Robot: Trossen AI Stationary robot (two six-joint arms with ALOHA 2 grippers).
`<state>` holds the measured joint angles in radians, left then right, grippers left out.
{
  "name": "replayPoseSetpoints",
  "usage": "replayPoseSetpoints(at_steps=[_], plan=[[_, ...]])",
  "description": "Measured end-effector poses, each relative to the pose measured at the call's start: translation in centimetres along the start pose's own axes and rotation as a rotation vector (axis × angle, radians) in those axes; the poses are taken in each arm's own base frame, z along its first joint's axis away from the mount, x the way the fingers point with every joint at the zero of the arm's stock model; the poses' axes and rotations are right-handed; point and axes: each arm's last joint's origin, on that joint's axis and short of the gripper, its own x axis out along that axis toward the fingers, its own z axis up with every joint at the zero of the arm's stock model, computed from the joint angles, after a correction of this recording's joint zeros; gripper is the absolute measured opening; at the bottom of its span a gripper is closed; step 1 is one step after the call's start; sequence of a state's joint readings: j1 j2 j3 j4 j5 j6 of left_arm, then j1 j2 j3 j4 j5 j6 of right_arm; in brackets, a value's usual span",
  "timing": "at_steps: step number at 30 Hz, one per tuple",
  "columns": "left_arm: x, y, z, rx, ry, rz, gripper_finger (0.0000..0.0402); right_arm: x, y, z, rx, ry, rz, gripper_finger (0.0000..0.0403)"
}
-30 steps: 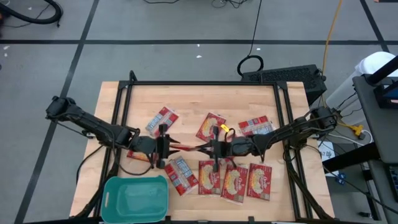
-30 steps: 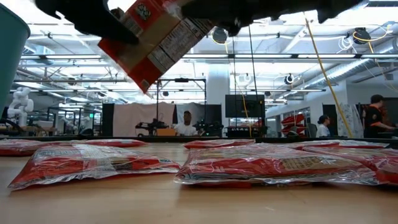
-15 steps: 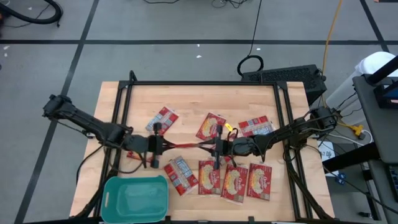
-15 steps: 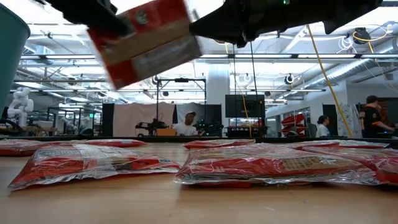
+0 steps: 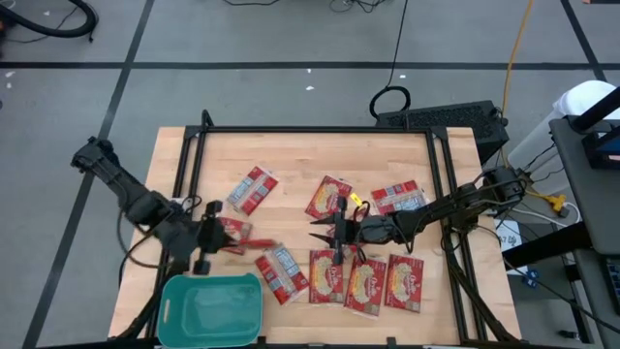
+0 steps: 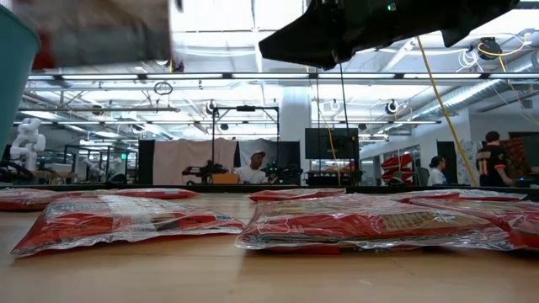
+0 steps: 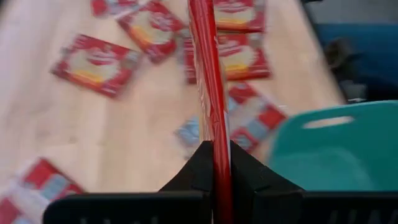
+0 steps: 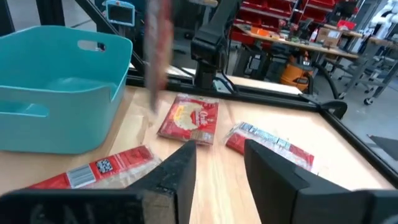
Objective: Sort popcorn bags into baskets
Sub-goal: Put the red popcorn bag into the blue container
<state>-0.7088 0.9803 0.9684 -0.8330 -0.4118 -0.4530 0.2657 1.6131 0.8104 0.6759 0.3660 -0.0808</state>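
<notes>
Currently: one popcorn bag (image 7: 208,74) is clamped edge-on in the left gripper (image 5: 215,237), just beside the teal basket (image 5: 174,312); bag to be carried fully over the rim before release; right gripper (image 5: 327,233) parted, empty, above table packets

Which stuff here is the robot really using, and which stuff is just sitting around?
Part of the job:
- popcorn bag pinched in the left gripper
- loose popcorn bags on the table
- teal basket
- right gripper, open and empty

Just lying about:
- black keyboard behind the table
- black cable on the floor
</notes>
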Motion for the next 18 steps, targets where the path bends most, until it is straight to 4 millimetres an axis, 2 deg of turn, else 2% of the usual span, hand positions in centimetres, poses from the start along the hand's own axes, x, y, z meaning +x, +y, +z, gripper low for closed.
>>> replayPoseSetpoints(at_steps=[5,9,18], plan=[[-1.8,-3.4,0.0,-0.004,0.01,-0.132,0.0019,0.0,0.0,-0.3,0.006,0.029,0.002,0.013],[-2.4,-6.0,-0.2,-0.014,0.013,-0.137,0.0019,0.0,0.1,-0.3,0.015,0.034,0.007,0.013],[-1.3,-10.1,-2.8,-0.059,0.166,-0.067,0.0019,0.0,0.2,-0.3,0.043,0.034,0.007,0.013]])
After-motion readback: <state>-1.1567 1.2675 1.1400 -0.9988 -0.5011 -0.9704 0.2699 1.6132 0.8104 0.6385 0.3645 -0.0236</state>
